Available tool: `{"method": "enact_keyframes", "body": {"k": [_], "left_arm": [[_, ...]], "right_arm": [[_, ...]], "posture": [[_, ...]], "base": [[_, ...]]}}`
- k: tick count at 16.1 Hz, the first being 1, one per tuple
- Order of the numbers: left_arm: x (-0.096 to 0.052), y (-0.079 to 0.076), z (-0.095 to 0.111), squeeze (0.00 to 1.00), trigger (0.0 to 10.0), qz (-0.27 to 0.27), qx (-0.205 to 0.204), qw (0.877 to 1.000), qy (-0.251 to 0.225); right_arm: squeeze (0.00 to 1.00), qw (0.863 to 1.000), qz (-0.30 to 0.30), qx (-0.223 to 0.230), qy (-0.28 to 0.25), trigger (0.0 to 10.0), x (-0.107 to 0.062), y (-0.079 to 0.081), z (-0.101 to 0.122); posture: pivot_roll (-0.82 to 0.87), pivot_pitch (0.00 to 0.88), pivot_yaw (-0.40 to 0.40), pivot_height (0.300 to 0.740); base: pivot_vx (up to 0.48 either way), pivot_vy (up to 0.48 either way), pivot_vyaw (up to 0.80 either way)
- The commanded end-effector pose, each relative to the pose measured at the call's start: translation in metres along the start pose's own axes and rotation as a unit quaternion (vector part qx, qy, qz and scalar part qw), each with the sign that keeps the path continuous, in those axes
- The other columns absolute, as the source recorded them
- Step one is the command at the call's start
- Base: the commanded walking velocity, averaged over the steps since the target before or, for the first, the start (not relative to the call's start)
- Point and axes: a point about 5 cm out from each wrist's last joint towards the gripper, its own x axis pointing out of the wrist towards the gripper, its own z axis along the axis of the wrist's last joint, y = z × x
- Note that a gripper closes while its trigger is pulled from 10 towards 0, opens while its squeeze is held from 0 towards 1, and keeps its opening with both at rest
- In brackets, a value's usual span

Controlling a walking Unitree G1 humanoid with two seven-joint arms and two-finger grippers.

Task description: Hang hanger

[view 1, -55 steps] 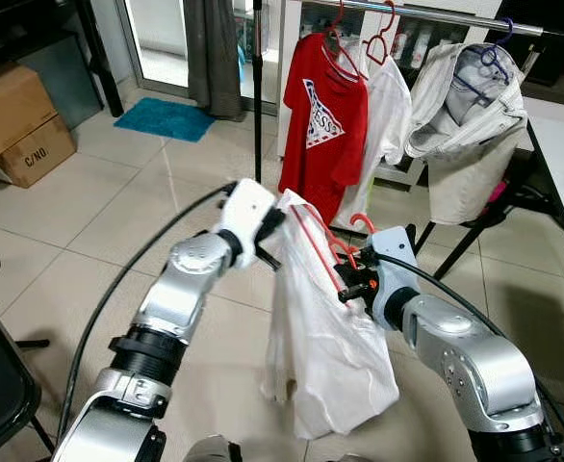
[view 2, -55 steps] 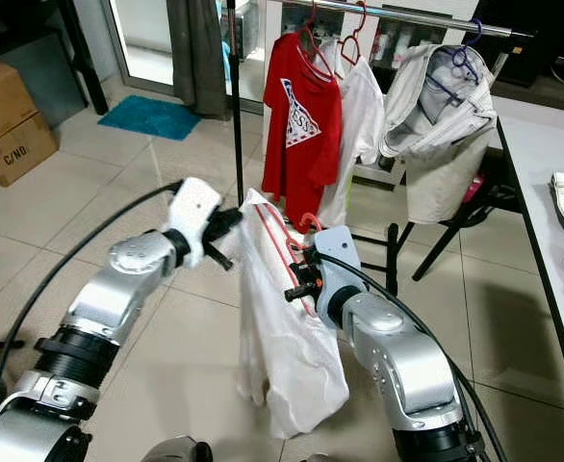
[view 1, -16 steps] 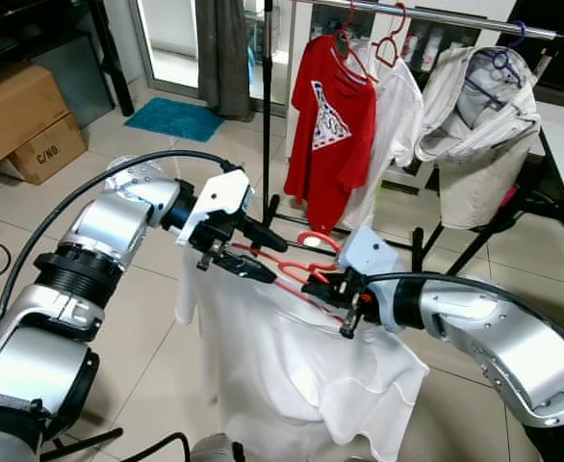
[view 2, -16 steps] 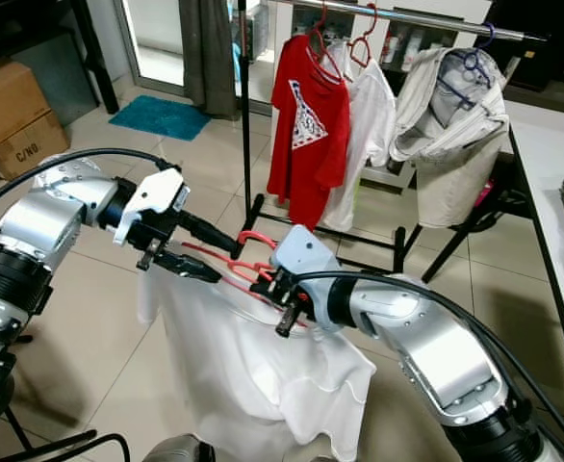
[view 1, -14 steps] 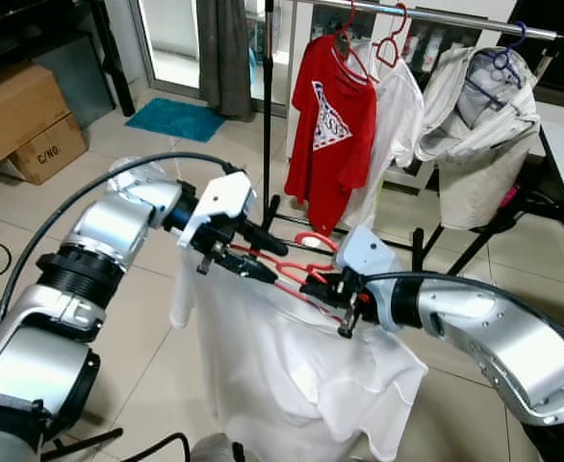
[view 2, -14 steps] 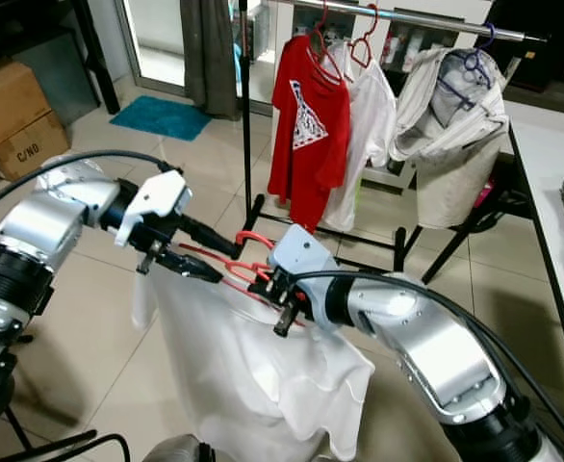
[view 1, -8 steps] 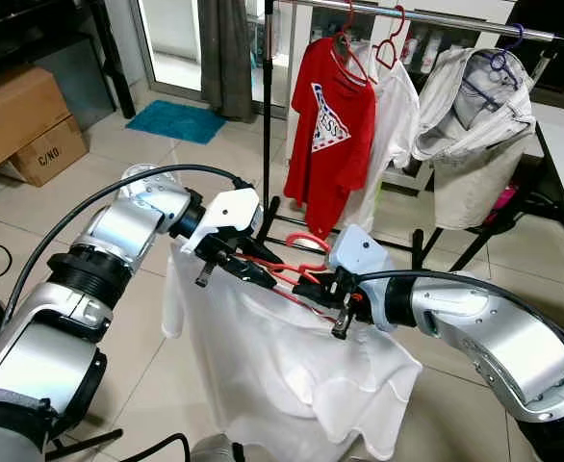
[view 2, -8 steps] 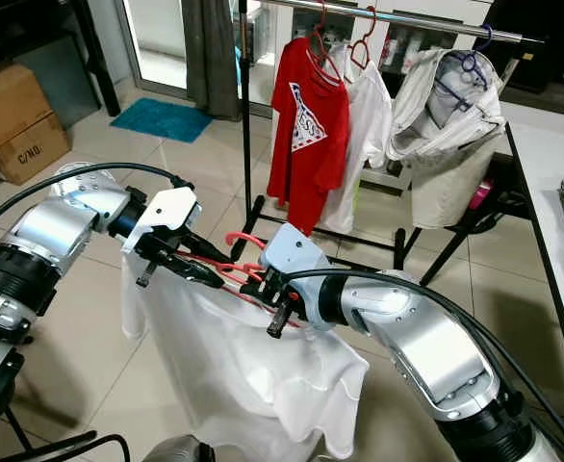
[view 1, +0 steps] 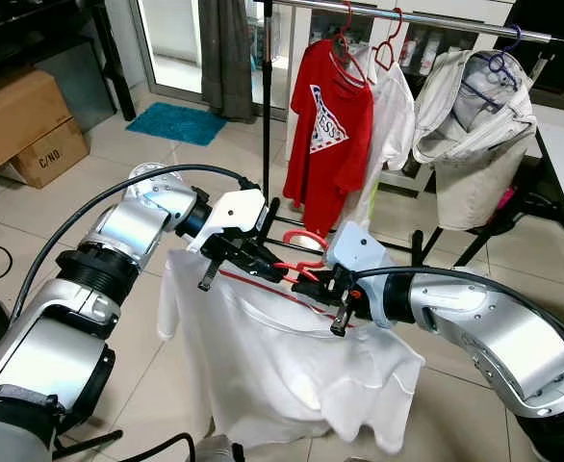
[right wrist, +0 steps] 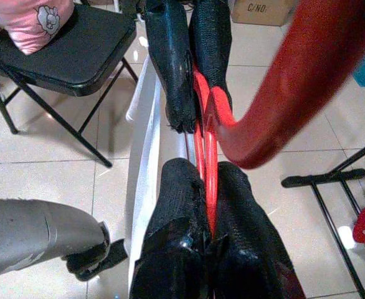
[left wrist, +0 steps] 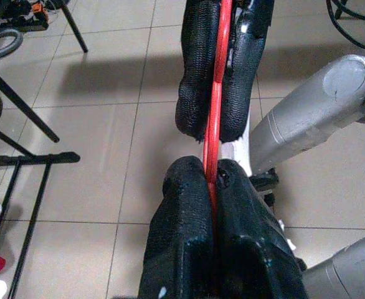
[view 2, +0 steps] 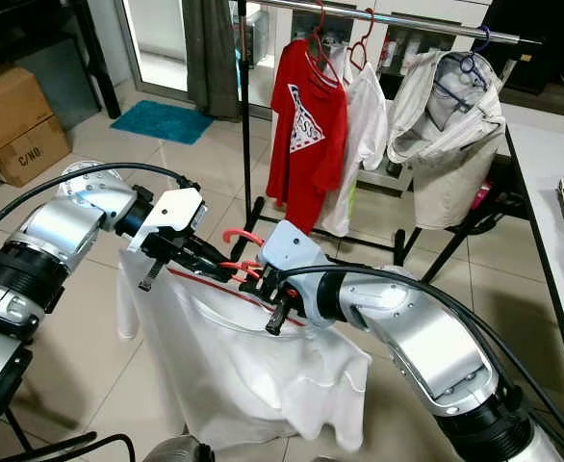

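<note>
Left claw [view 1: 263, 262] clamped on the red hanger [view 1: 296, 272], right claw [view 1: 332, 292] clamped on the same hanger just beside it, near the neck below the hook. Wrist views show each pair of fingers [left wrist: 192, 230] pinched flat on the red bar with the other claw's fingers right ahead on the same bar. Hanger carries a white shirt [view 1: 292, 371] that drapes down off both claws, low hem well above the floor tiles. Hanger's long axis runs roughly across the robot from left claw to right claw, tilted down toward the right; hook [view 1: 306, 238] curls up and forward toward the rail.

Clothes rail [view 1: 426, 16] sits ahead and higher, well apart from the hook, so the move is judged as up and forward. Right arm is nearer the rail. On the rail: red shirt [view 1: 328, 135], a white top [view 1: 396, 120] beside it, a beige garment [view 1: 474, 130] further right. Open rail stretch seems to lie left of the red shirt, next to the upright pole [view 1: 266, 96], and between white top and beige garment. Bench edge [view 2: 551, 221] at far right, cardboard boxes [view 1: 22, 125] far left, both clear of the path
</note>
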Motion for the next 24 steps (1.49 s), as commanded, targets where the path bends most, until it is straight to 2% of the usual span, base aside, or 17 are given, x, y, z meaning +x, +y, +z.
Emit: {"method": "enact_keyframes", "body": {"k": [1,4,5,6,8,12,14,18,19,22,24], "left_arm": [[-0.001,0.001,0.001,0.00,0.0,0.001,0.002,1.000,0.001],[-0.001,-0.002,-0.003,0.00,0.0,0.003,-0.004,1.000,-0.003],[-0.002,-0.002,-0.004,0.00,0.0,0.007,-0.004,1.000,-0.007],[-0.003,-0.002,-0.006,0.00,0.0,0.016,-0.008,1.000,-0.009],[-0.009,-0.002,-0.012,0.00,0.0,0.043,-0.021,0.999,-0.002],[-0.017,-0.005,-0.024,0.00,0.0,0.090,-0.054,0.994,-0.004],[-0.021,-0.005,-0.028,0.00,0.0,0.109,-0.064,0.992,-0.006],[-0.022,-0.008,-0.029,0.00,0.0,0.105,-0.062,0.992,-0.016],[-0.019,-0.010,-0.026,0.00,0.0,0.088,-0.052,0.994,-0.022],[-0.010,-0.011,-0.016,0.00,0.0,0.053,-0.028,0.998,-0.030],[-0.008,-0.011,-0.014,0.00,0.0,0.041,-0.018,0.999,-0.029]], "right_arm": [[0.00,1.000,-0.003,-0.021,-0.017,10.0,-0.003,-0.001,0.010],[0.00,1.000,0.000,-0.014,-0.019,10.0,-0.003,-0.001,0.010],[0.84,1.000,0.002,-0.004,-0.022,10.0,-0.003,-0.001,0.010],[1.00,1.000,0.004,0.012,-0.025,10.0,-0.004,-0.001,0.010],[1.00,1.000,-0.004,0.019,-0.024,10.0,-0.011,-0.006,0.008],[1.00,0.996,-0.071,0.030,-0.033,10.0,-0.035,-0.027,0.003],[1.00,0.994,-0.094,0.035,-0.036,10.0,-0.043,-0.032,0.000],[1.00,0.990,-0.123,0.034,-0.066,10.0,-0.043,-0.032,0.002],[0.00,0.990,-0.115,0.021,-0.083,10.0,-0.037,-0.027,0.007],[0.00,0.995,-0.046,-0.025,-0.081,10.0,-0.015,-0.008,0.013],[0.00,0.997,0.012,-0.045,-0.064,10.0,-0.010,0.005,0.010]], "posture": [[-0.05,0.000,0.012,0.740],[-0.04,0.000,0.008,0.740],[-0.04,0.000,0.006,0.740],[-0.04,0.000,0.007,0.740],[-0.04,0.000,0.011,0.740],[-0.04,0.000,0.014,0.740],[-0.04,0.000,0.017,0.740],[-0.05,0.000,0.019,0.740],[-0.05,0.000,0.016,0.740],[-0.05,0.000,0.008,0.740],[-0.04,0.000,0.004,0.740]], "base": [[0.000,0.000,0.00],[0.000,0.000,0.00],[0.000,0.000,0.00],[0.000,0.000,0.00],[0.000,0.000,0.00],[0.000,0.000,0.00],[0.000,0.000,0.00],[0.000,0.000,0.00],[0.000,0.000,0.00],[0.000,0.000,0.00],[0.000,0.000,0.00]]}}
